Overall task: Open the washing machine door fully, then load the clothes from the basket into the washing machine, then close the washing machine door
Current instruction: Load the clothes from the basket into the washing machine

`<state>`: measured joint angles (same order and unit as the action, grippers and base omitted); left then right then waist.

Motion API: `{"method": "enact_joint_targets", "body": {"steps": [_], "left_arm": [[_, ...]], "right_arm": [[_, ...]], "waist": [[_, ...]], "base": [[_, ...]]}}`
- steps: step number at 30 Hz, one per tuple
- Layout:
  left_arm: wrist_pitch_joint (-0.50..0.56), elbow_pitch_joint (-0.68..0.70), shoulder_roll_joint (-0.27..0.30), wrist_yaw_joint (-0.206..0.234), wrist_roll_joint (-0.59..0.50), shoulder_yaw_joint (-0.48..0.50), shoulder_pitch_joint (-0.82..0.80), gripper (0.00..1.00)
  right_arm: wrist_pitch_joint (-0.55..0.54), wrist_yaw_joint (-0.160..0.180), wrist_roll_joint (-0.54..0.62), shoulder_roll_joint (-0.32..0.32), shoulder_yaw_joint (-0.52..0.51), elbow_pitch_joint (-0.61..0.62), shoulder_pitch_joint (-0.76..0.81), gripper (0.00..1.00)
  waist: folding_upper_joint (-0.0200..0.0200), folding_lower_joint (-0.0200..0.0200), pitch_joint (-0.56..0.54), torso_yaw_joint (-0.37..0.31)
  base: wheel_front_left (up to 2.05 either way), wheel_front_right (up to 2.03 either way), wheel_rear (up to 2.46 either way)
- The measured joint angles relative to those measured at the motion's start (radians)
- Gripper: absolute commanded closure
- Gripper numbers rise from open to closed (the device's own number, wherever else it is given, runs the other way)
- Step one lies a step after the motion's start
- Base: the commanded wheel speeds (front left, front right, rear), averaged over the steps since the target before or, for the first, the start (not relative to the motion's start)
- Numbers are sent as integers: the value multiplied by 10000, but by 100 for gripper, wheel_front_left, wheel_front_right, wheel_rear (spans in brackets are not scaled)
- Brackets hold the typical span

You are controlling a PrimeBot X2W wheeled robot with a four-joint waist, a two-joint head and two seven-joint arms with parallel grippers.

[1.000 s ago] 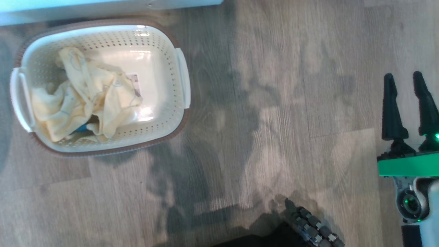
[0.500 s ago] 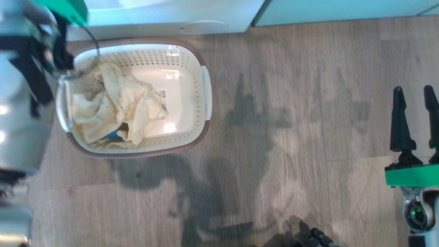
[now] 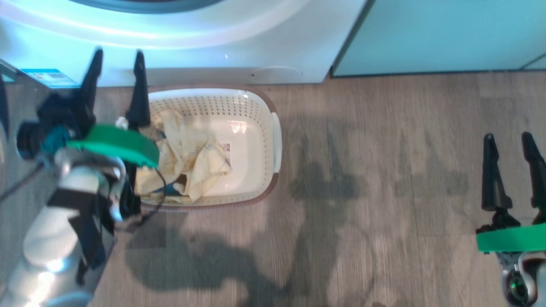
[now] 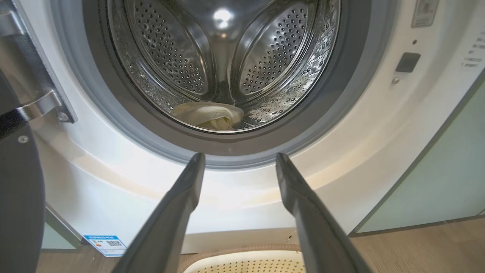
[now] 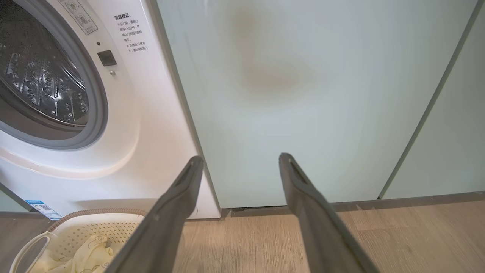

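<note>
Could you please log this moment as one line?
door open | drum: one pale garment | basket: yellow clothes | left gripper: open, empty, facing drum | right gripper: open, empty

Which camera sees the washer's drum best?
The left wrist view: it looks straight into the steel drum, pale cloth at its bottom. The right wrist view catches a side slice; the head view, the washing machine's front.

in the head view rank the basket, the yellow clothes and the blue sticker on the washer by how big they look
1. basket, clearly largest
2. clothes, filling roughly half of it
3. sticker, smallest, though it sits farther away
</note>
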<state>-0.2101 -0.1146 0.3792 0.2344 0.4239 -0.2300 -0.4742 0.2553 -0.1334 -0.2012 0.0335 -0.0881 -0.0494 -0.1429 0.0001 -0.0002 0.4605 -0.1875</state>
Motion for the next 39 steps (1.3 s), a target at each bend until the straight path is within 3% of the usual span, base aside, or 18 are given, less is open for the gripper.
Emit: {"method": "enact_joint_targets", "body": {"steps": [14,28,39], "left_arm": [[-194,1390,-370,773,-4,-284,2805,0],[-324,1398,-748,769,-13,-658,4168,0],[-322,1394,-650,771,-31,-677,4802,0]], "right_arm": [[-130,-2,550,0,-117,4,664,0],[-771,-2,621,0,-52,247,1547,0],[-993,0,635,0,52,489,2439,0]], "waist": [[0,2,-1157,887],[0,0,-2546,1894],[0,1,-3366,1939]], "base": [[0,0,0],[0,0,0],[0,0,0]]}}
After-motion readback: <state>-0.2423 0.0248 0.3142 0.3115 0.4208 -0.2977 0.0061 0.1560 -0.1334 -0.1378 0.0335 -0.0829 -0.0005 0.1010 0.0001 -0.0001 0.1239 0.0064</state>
